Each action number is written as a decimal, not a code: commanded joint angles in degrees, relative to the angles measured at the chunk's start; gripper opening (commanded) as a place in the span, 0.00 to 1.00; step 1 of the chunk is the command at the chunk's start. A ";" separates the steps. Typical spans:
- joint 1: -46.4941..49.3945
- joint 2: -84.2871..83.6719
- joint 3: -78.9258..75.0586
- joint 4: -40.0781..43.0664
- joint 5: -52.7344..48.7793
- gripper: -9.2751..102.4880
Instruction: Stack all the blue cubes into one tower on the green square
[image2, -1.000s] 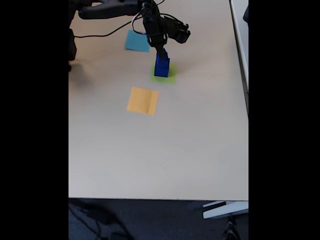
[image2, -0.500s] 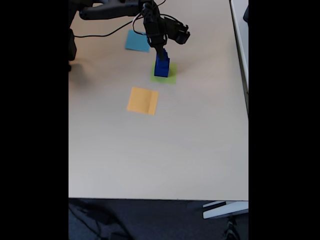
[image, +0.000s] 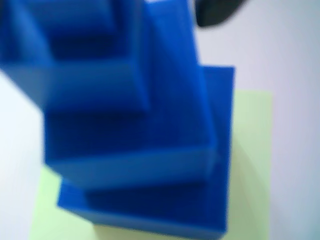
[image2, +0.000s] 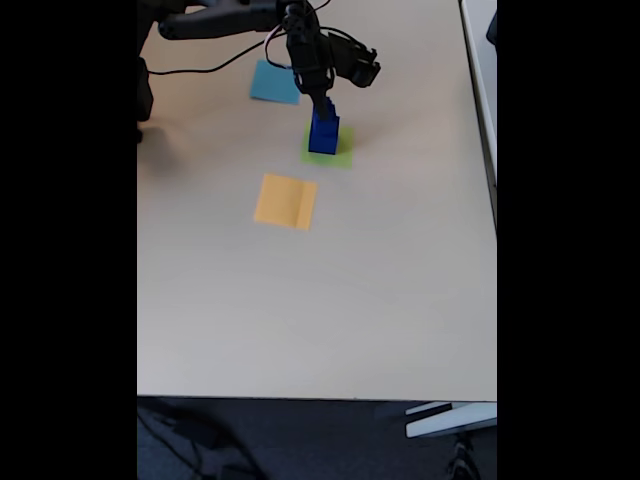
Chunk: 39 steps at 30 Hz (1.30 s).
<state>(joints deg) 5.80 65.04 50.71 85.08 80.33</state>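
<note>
Dark-blue foam-like cubes stand as a stepped tower (image2: 323, 131) on the green square (image2: 342, 152), in the upper middle of the fixed view, on a pale beige bench (image2: 330, 300). The black arm reaches in from the upper left of the frame, and its gripper (image2: 325, 104) hangs right at the tower's top. In the wrist view the tower (image: 150, 150) shows at least three blurred tiers, widest at the base, with the green square (image: 252, 145) peeking out at right and lower left. The jaws are part open at the top cube. A light-blue square (image2: 274, 82) and an orange-yellow square (image2: 286, 201) lie bare nearby. The step in hand looks to be seating the last cube; next comes a gentle closing of the jaws on the top cube so nothing topples.
</note>
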 joint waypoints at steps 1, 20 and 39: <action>0.44 0.70 -3.52 0.44 0.26 0.25; 0.70 0.53 -3.87 0.97 0.18 0.20; 0.97 -0.18 -4.75 0.62 -0.09 0.20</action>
<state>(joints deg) 6.33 63.98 49.92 85.69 80.33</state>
